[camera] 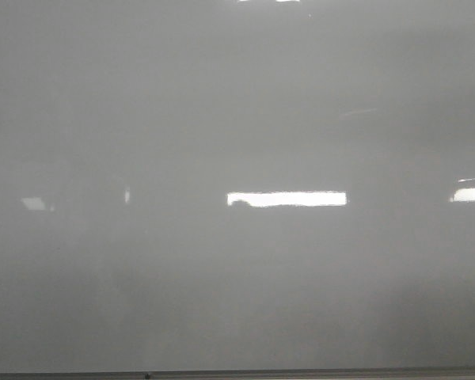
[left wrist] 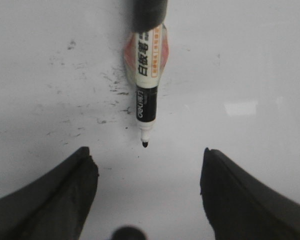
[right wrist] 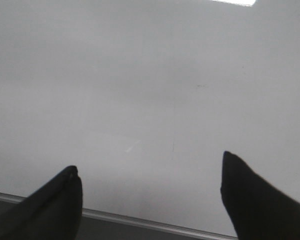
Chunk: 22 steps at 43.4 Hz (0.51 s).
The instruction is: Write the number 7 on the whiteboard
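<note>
The whiteboard is glossy grey-white and fills the front view, with white glare patches. No number 7 shows on it in any view. In the left wrist view an uncapped marker, with a white and black body and an orange label, points its black tip toward my left gripper. The gripper is open and empty, its fingers wide on either side just short of the tip. My right gripper is open and empty over the bare whiteboard. Neither gripper shows in the front view.
A thin grey metal frame edge runs along the board's near side and shows under the right gripper. Faint black smudges mark the board beside the marker. A black part covers the marker's far end.
</note>
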Each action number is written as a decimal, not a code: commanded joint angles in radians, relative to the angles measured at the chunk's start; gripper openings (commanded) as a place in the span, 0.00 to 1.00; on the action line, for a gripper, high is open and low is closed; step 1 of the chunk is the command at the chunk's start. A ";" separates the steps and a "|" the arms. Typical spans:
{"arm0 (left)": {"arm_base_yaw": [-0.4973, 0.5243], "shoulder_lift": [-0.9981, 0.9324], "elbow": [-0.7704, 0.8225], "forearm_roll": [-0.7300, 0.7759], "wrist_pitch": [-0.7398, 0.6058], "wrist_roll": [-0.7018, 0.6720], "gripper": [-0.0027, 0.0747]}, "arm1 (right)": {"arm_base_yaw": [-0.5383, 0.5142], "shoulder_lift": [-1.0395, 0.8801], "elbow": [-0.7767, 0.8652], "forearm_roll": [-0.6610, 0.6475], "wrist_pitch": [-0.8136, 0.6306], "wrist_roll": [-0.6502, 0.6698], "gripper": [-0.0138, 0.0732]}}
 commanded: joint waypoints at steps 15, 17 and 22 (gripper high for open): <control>-0.013 0.145 -0.035 -0.010 -0.272 -0.002 0.57 | 0.000 0.006 -0.025 -0.003 -0.072 -0.009 0.84; -0.013 0.155 -0.035 -0.010 -0.292 -0.002 0.57 | 0.000 0.006 -0.025 -0.003 -0.072 -0.009 0.84; -0.013 0.177 -0.035 0.014 -0.342 -0.002 0.57 | 0.000 0.006 -0.025 -0.003 -0.072 -0.009 0.84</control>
